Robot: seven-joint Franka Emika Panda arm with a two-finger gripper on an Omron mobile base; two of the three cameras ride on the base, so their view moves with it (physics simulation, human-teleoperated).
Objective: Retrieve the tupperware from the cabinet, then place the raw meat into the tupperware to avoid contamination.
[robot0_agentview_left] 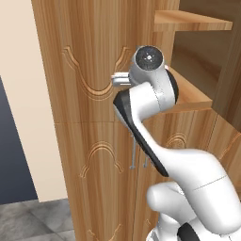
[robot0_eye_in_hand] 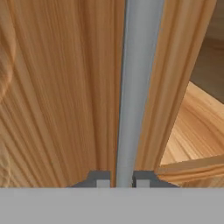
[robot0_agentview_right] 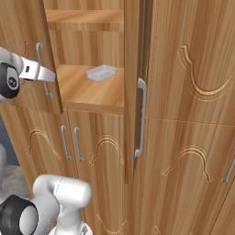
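Warm-brown cabinet [robot0_agentview_right: 183, 114] fronts are surrounding the tool [robot0_agentview_right: 48, 75], which is clamping the left door's upright handle [robot0_eye_in_hand: 135, 87]; the tupperware [robot0_agentview_right: 101, 72] is lying inward to its right on the shelf [robot0_agentview_right: 87, 94].

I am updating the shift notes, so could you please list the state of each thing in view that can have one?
tool: shut on the left door handle
left door handle: upright, clamped between the fingertips
left upper door: swung partly open
right upper door: open, edge-on
tupperware: resting on the open shelf, untouched
lower doors: closed
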